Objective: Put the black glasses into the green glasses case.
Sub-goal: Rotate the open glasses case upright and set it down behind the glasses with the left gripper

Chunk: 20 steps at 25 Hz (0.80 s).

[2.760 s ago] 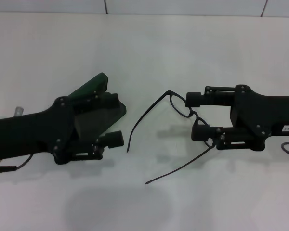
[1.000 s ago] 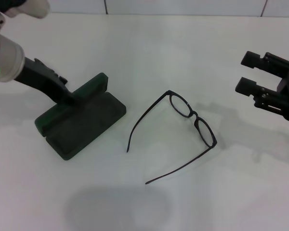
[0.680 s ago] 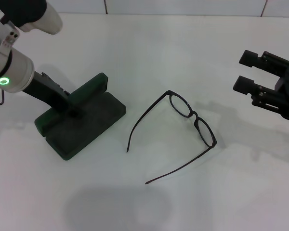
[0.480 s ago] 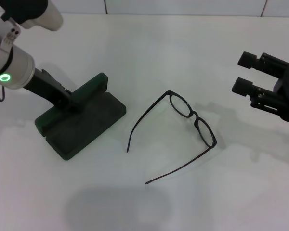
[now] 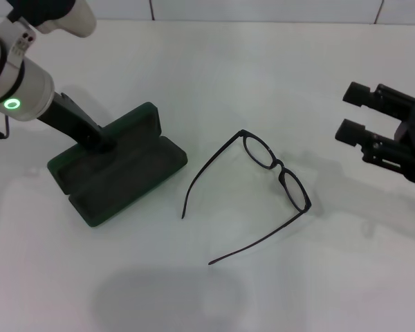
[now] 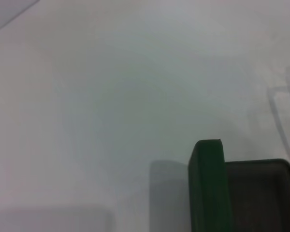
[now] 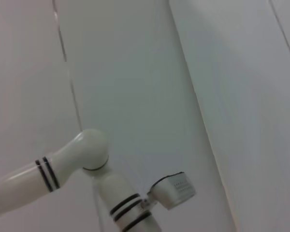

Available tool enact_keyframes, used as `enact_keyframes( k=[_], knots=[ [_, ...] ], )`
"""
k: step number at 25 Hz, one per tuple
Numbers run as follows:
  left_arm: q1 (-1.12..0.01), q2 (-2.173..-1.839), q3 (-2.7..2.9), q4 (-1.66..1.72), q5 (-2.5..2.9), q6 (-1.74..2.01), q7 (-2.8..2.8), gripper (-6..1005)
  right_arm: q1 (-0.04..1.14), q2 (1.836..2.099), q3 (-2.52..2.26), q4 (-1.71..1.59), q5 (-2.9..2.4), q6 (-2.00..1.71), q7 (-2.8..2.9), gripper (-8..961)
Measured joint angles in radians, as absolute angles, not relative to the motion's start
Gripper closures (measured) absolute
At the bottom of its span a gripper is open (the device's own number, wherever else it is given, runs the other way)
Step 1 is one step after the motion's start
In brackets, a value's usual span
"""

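since case tipped a little, green glasses case [image 5: 116,173] lies open; left gripper [image 5: 97,142] at its lid, fingers unreadable. black glasses [image 5: 252,190] right of case, untouched. right gripper [image 5: 357,112] beyond glasses, jaws apart, empty.

A plain white table [image 5: 214,76] fills nearly the whole head view, lit evenly from above with soft grey shadows on its surface, and along its far edge runs a pale tiled wall [image 5: 263,10] whose thin dark joint lines [image 7: 63,43] also show in the right wrist view.
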State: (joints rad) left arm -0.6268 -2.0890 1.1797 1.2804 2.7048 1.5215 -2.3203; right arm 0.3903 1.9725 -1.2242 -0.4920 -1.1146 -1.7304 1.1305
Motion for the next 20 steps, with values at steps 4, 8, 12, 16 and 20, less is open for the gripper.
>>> enact_keyframes(
  k=[4,8,12,16,20],
  knots=[
    [-0.628,-2.088,1.181,1.293,2.704,1.522,-2.32,767,0.392,1.966,-1.224,-0.491,-1.155,-1.796,1.13,277],
    [-0.644,-2.087,1.188,1.318,2.703,1.497,-2.304,800,0.428,1.949,-1.227,-0.511,-1.291,-1.978,1.13,277],
    [-0.69,-2.088,1.21,1.34,2.679,1.417,-2.239,799,0.472,1.951,-1.228,-0.508,-1.362,-2.125,1.141,277],
    [-0.742,-2.087,1.304,1.324,2.655,1.293,-2.143,800,0.469,1.96,-1.226,-0.506,-1.367,-2.143,1.143,277],
    [-0.779,-2.088,1.444,1.274,2.653,1.188,-2.082,799,0.44,1.963,-1.221,-0.505,-1.361,-2.143,1.143,278]
  ],
)
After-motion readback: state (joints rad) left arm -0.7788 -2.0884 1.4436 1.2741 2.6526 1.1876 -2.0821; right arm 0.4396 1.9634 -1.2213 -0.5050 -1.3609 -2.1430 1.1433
